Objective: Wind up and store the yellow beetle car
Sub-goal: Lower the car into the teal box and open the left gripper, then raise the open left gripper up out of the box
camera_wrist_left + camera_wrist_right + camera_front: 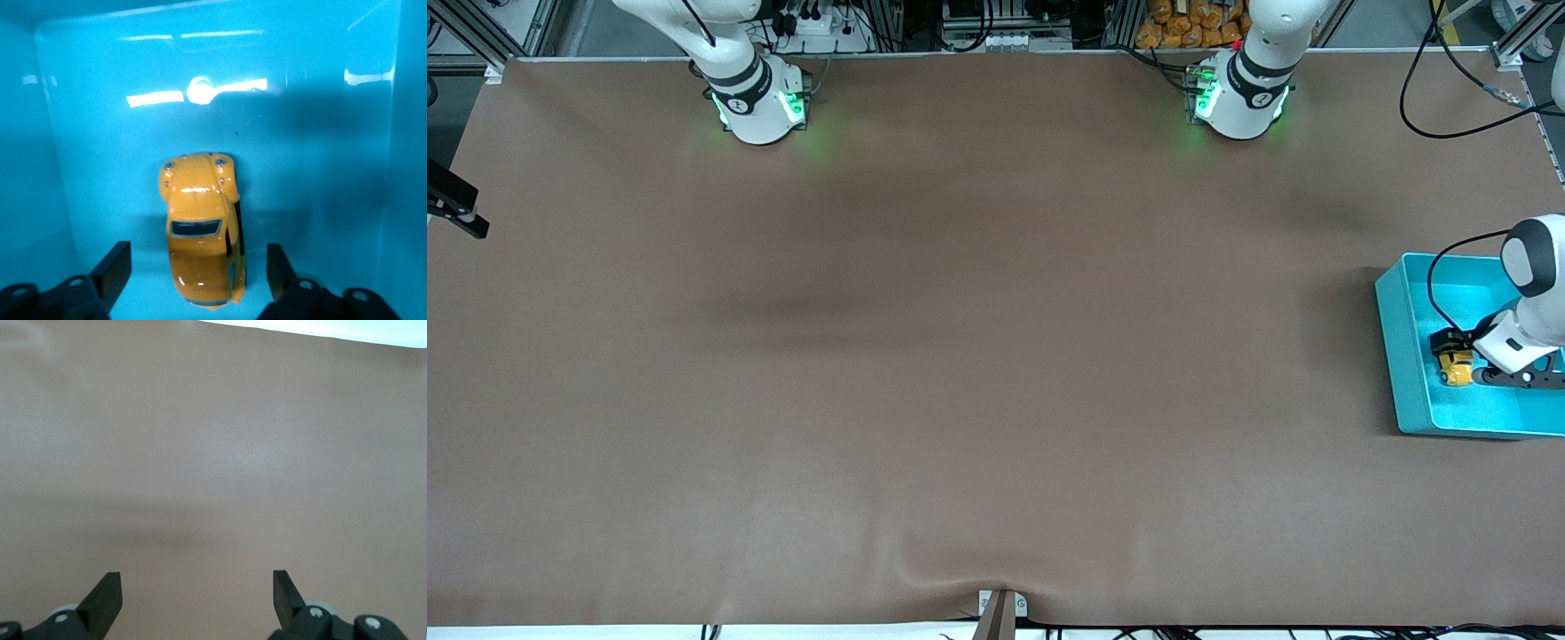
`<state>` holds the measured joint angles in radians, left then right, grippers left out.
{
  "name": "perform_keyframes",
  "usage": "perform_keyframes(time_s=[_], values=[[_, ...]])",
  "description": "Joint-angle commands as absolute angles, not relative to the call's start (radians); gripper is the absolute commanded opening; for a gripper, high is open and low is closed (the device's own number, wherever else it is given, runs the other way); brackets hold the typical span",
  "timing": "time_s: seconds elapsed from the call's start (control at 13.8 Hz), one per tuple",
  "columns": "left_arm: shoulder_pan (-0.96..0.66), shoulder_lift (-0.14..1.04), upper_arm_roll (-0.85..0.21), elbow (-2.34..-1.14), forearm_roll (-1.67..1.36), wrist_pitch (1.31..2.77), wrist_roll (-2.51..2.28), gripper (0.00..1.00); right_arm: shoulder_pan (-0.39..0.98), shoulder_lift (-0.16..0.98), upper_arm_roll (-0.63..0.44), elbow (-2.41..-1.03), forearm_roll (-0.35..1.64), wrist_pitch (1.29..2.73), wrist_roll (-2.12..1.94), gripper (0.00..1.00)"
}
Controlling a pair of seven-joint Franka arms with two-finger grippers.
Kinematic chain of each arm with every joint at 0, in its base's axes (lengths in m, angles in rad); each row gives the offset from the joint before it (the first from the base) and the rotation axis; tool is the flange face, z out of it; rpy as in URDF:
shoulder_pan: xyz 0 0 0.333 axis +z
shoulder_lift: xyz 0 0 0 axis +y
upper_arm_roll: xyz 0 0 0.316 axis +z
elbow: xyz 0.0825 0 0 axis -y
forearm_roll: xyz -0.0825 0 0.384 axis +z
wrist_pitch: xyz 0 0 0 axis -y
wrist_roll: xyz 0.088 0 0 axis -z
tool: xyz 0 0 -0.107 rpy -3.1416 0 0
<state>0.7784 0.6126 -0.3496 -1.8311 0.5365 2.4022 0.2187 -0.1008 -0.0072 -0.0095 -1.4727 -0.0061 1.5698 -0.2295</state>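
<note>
1. Lay in the turquoise bin (1405,356) at the left arm's end of the table (960,356): the yellow beetle car (202,230), flat on the bin floor, upright on its wheels.
2. Hung low inside the bin, over the car: the left gripper (199,270), jaws spread wide, one black finger (115,263) on each flank of the car.
3. Showed a clear gap of turquoise floor between each fingertip and the car body in the left wrist view; touched nothing, gripped nothing.
4. Seen from the front camera: the car as a small yellow patch (1456,367) just beside the gripper's dark fingers, nearer to the bin wall that faces the table's middle than to the rest of the bin.
5. Reached in from the table's edge with the left arm's white wrist and black cable above the bin.
6. Waited over bare brown table: the right gripper (197,593), mostly out of the front camera's sight, jaws spread wide with nothing between them.
7. Stood along the top of the front view: both white arm bases, green lights lit.
</note>
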Motion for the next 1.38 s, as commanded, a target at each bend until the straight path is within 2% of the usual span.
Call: perform_keyframes(time_s=[0.0, 0.22, 0.58, 0.8, 1.01, 1.3], values=[[0.790, 0.513, -0.392, -1.862, 0.561, 2.396, 0.230, 1.00, -0.100, -0.008, -0.011, -1.466, -0.006, 1.560, -0.213, 1.00], [0.790, 0.433, -0.440, -1.847, 0.531, 2.341, 0.229, 1.00, -0.098, -0.009, -0.011, -1.454, -0.006, 1.560, -0.215, 1.00], [0.790, 0.367, -0.534, -1.758, 0.356, 2.248, 0.212, 1.00, -0.097, -0.009, -0.011, -1.453, -0.003, 1.560, -0.212, 1.00], [0.779, 0.321, -0.554, -1.756, 0.345, 2.217, 0.146, 1.00, -0.091, -0.008, -0.011, -1.454, -0.003, 1.560, -0.213, 1.00], [0.697, 0.243, -0.525, -1.759, 0.252, 2.123, 0.075, 1.00, -0.091, -0.008, -0.011, -1.453, -0.005, 1.562, -0.213, 1.00], [0.482, 0.158, -0.376, -1.766, 0.192, 2.050, -0.009, 1.00, -0.089, -0.008, -0.008, -1.454, -0.005, 1.559, -0.215, 1.00]])
